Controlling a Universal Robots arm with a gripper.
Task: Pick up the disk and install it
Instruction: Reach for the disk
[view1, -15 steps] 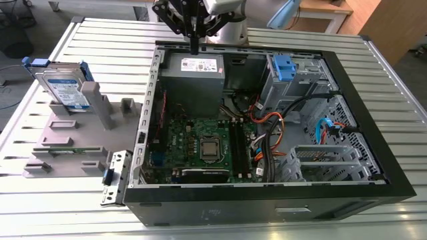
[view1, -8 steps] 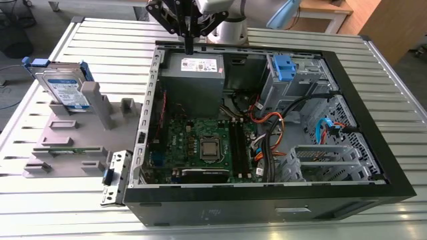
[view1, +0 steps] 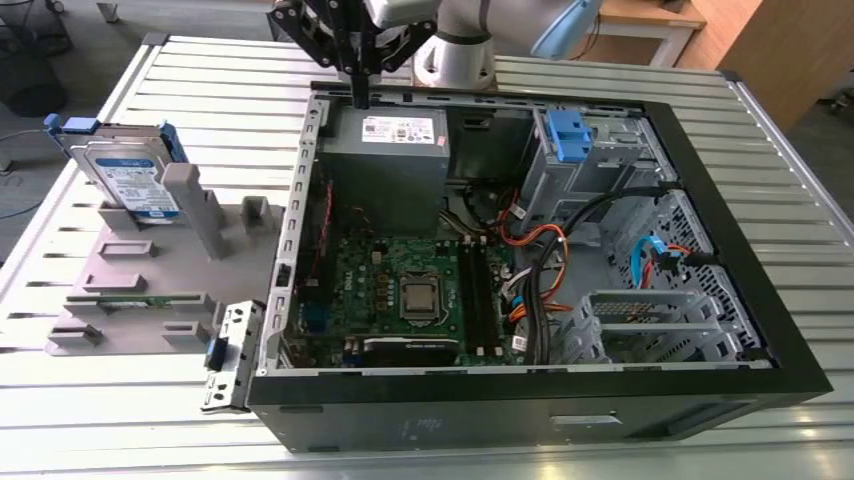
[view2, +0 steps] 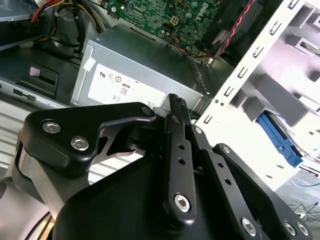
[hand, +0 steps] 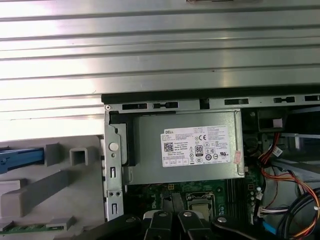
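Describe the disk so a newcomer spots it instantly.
Start at the open computer case; on the exterior view's left of it sits a grey fixture. The disk stands on edge at that fixture's far end: a silver drive with a white-and-blue label and blue side rails, unlike the flat green circuit strip nearer the camera.

We see the disk (view1: 127, 178), a silver-grey hard drive with a white-and-blue label and blue side rails, standing on edge, slightly tilted, in a grey fixture (view1: 147, 270) at the exterior view's left, outside the open computer case (view1: 534, 405)
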